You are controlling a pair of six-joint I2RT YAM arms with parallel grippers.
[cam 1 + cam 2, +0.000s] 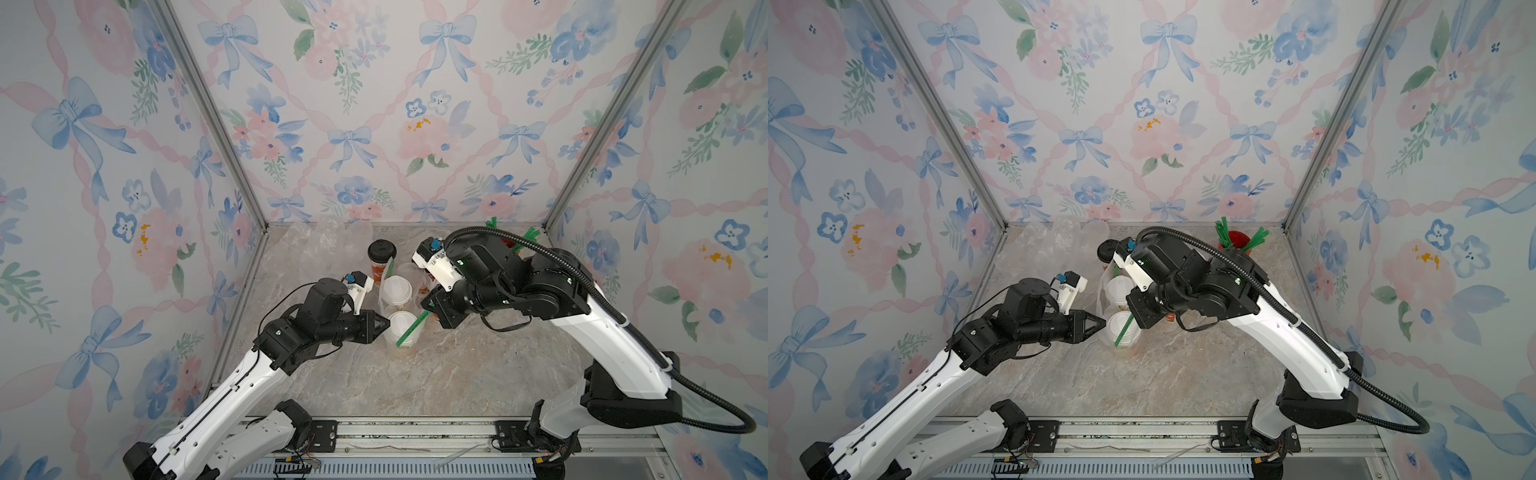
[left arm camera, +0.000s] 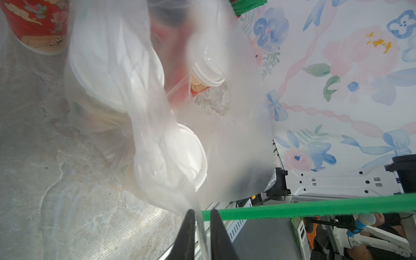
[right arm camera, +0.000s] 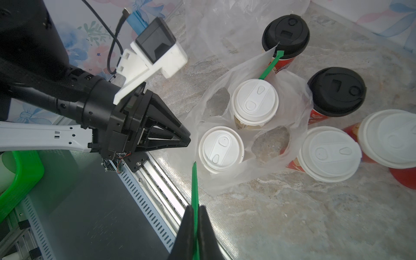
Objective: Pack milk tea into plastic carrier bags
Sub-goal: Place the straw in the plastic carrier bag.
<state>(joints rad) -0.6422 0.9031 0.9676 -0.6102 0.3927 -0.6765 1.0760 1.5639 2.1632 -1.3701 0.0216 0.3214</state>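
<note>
Clamping a green straw [image 3: 194, 184] between closed fingers, the right gripper [image 3: 196, 208] is hanging at 3 o'clock of the nearer bagged cup [image 1: 402, 328]. The straw's free end is pointing toward that cup's white lid; touching or not, cannot tell.

Left gripper [image 2: 202, 212] is sitting at 9 o'clock of that cup. Its fingers are nearly together, with film of the plastic carrier bag [image 3: 290, 94] running between them and drawing tight toward the tips: reading as pinched on the bag.

Bag is standing near the centre of the marble table [image 1: 457, 374] and is holding two white-lidded milk teas upright. The farther bagged cup [image 1: 397, 291] is at 12 o'clock of the nearer one, just beside it. A second straw [image 3: 271, 65] is leaning at the bag's far edge.

Outside the bag:
- first black-lidded cup [image 3: 284, 36] is standing at 12 o'clock of the pair
- second black-lidded cup [image 3: 336, 91] is standing at 2 o'clock
- one loose white-lidded cup [image 3: 329, 153] is touching the bag film at 3 o'clock
- another white-lidded cup [image 3: 391, 137] is standing just beyond it

Spare bags [image 1: 324, 249] are lying at the table's 11 o'clock. A red straw cup [image 1: 1235, 239] is standing at 1 o'clock.
</note>
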